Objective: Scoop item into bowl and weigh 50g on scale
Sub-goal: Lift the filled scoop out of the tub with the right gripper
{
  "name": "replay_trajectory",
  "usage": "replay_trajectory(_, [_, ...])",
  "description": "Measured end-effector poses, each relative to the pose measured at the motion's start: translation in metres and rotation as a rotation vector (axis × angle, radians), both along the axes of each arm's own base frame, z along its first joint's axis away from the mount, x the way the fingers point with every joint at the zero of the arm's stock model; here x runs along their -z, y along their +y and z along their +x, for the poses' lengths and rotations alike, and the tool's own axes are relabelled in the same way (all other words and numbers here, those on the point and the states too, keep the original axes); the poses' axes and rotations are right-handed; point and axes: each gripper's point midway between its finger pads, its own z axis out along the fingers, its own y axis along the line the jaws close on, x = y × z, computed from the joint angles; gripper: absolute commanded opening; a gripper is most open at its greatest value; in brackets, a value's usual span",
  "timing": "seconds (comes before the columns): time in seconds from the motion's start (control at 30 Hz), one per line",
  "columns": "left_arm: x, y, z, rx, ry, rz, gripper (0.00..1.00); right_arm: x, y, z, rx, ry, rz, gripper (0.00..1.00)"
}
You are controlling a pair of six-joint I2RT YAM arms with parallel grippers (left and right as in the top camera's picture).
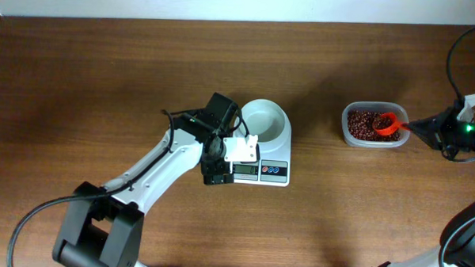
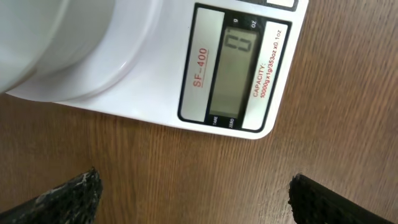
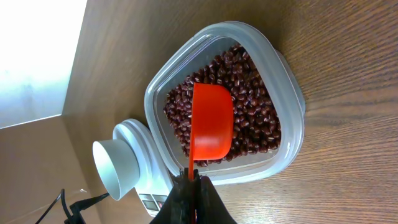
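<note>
Right pincer (image 3: pixel 189 180) clenched on scoop (image 3: pixel 211 121) over beans (image 3: pixel 255 118) in tub (image 3: pixel 292 118) near right edge of desk (image 1: pixel 105 81), left pincer (image 2: pixel 196 190) released beside mid-desk scale (image 1: pixel 272 173) bearing bowl (image 1: pixel 265 121); risk: an overfilled scoop tilting in transit would spill beans.

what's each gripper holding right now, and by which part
The right gripper grips the red scoop by the end of its handle. The left gripper is open and holds nothing.
</note>
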Motion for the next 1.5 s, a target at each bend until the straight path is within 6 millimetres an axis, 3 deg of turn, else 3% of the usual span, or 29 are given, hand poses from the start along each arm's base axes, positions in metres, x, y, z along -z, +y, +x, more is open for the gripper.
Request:
replay_trajectory(0.27, [0.04, 0.007, -0.02, 0.003, 0.02, -0.01, 0.99, 0.0, 0.0, 0.0, -0.002, -0.001, -0.001, 0.04])
replay_trajectory(1.5, [0.038, 0.001, -0.011, 0.005, -0.02, -0.034, 0.99, -0.006, 0.009, -0.001, -0.096, -0.082, -0.001, 0.04])
